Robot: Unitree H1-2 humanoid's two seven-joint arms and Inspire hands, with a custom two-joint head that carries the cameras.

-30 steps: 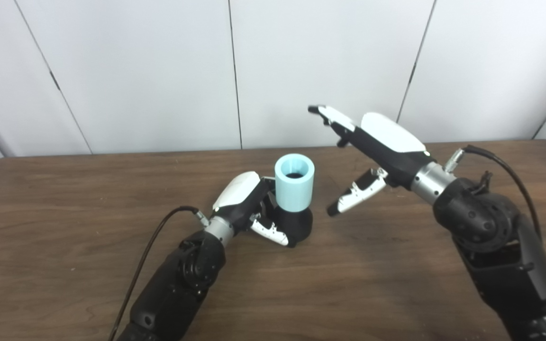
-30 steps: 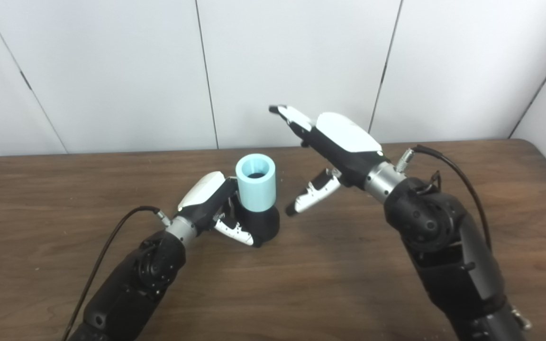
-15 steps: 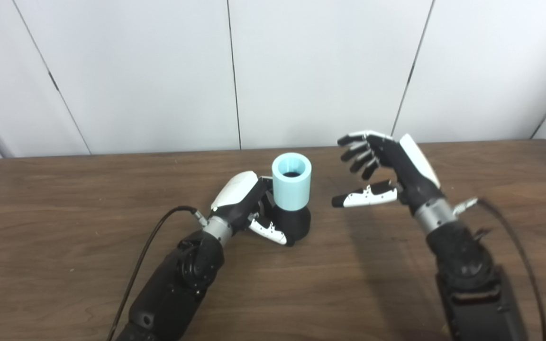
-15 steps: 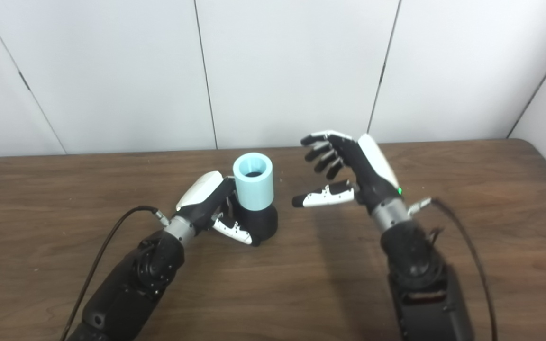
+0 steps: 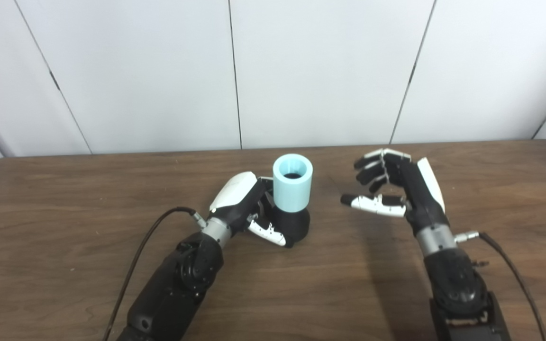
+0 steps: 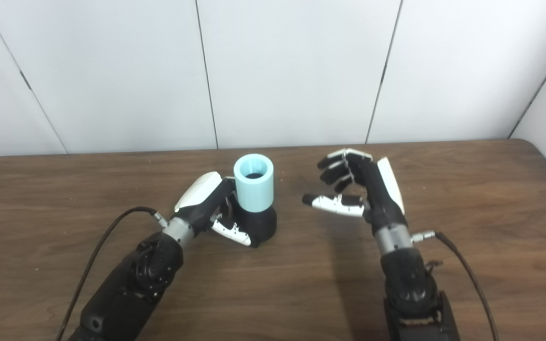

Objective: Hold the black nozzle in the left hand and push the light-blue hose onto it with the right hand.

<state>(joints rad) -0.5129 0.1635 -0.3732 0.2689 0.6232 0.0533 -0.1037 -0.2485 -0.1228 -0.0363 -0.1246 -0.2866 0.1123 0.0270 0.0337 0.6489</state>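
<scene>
Light-blue hose (image 5: pixel 292 183): standing upright, seated on the black nozzle (image 5: pixel 295 223).
Handling: appearing a stiff, light sleeve; gripping its bare upper wall looks best.
Left hand (image 5: pixel 249 207): clasping the nozzle on the tabletop (image 5: pixel 64 218).
Right hand (image 5: pixel 396 189): hovering beside, fingers curled, holding nothing.

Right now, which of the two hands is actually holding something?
The left hand: it grips the black nozzle under the light-blue hose. The right hand is empty.
</scene>
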